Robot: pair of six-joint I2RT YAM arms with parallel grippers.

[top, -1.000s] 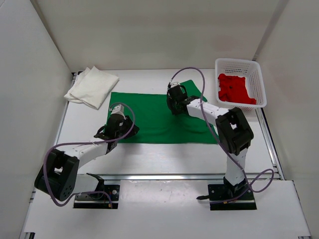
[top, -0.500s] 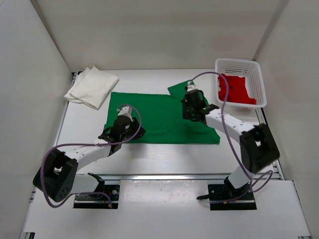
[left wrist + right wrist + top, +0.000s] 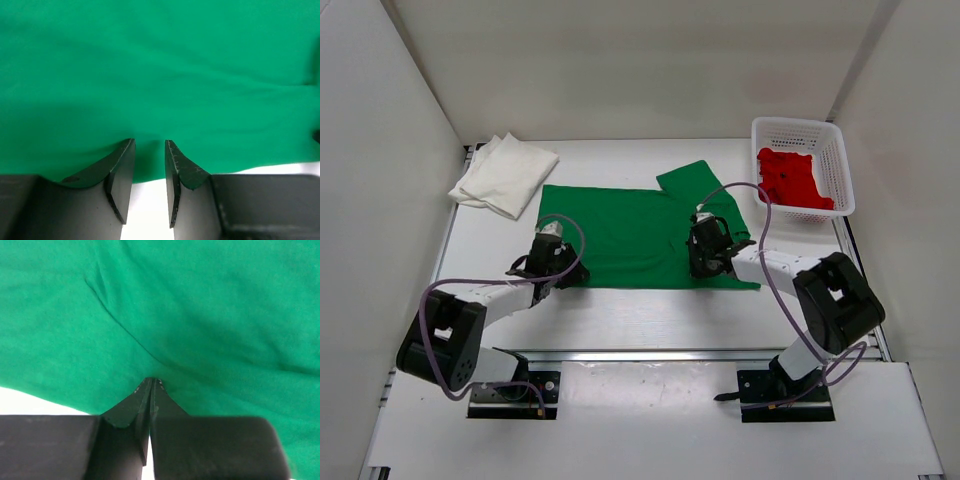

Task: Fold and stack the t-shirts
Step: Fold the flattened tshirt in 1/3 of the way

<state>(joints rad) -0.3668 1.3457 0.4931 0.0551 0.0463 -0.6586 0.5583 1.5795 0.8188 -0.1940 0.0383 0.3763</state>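
The green t-shirt (image 3: 630, 235) lies spread flat mid-table, one sleeve (image 3: 695, 185) sticking out at the back right. It fills the left wrist view (image 3: 160, 75) and the right wrist view (image 3: 175, 305). My left gripper (image 3: 550, 262) (image 3: 149, 145) stands open low over the shirt's near left edge, nothing between its fingers. My right gripper (image 3: 705, 252) (image 3: 151, 382) is shut, its tips pressed onto the cloth near the front right, a crease running away from them. The white t-shirt (image 3: 505, 172) lies folded at the back left. The red t-shirt (image 3: 792, 178) is bunched in the basket.
The white lattice basket (image 3: 800, 124) stands at the back right corner. White walls close in the table (image 3: 620, 310) on the left, right and back. Both arms' cables loop above the near half of the table.
My right gripper has swept from the shirt's back toward its near right part, staying shut, and the sleeve now lies spread out. My left gripper shifted slightly along the near left edge.
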